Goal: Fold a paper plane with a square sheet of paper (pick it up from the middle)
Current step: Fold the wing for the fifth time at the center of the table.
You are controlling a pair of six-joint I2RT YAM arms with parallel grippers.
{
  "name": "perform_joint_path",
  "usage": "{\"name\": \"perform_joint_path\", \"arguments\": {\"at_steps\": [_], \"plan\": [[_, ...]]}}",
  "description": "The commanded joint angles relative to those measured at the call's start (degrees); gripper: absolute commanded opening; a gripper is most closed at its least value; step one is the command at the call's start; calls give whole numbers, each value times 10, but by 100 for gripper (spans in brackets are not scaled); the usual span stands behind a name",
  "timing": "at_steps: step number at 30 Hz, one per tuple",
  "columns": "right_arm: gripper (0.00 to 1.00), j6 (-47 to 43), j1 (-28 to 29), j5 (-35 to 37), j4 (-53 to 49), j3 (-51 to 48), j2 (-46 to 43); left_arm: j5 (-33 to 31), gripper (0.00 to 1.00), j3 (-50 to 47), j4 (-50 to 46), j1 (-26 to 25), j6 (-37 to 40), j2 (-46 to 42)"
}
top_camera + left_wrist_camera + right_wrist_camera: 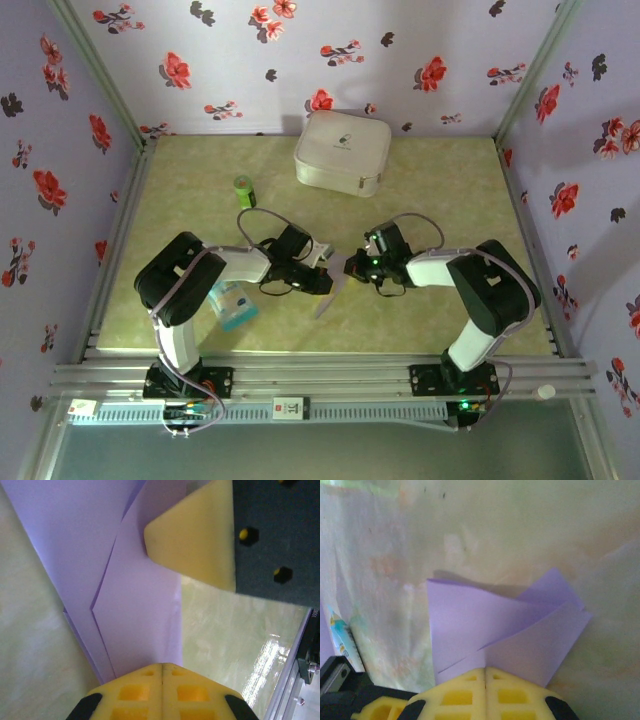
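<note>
Pale green tabletop point(450, 190) is spread beneath both claws. The right claw point(485, 669) is clenched on the folded lavender paper point(470, 620), whose flaps are fanned out just ahead of its tips. The left claw point(162, 666) is clenched tip to tip over the same paper, which is seen flat just ahead, touched farther out by a right fingertip point(195, 545).

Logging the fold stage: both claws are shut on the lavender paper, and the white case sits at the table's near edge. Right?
Not quite: the top external view shows the white case at the far edge of the table. The left claw and right claw are shut on the lavender paper.
</note>
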Motion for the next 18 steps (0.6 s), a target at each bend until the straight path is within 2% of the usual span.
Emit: {"name": "perform_joint_path", "arguments": {"at_steps": [1, 11, 18], "plan": [[3, 13, -27, 61, 3, -5, 14, -33, 0, -42, -107, -10, 18, 29], [3, 7, -67, 112, -75, 34, 19, -35, 0, -46, -103, -10, 17, 27], [3, 12, -81, 81, -51, 46, 3, -37, 0, -48, -100, -9, 14, 24]]}}
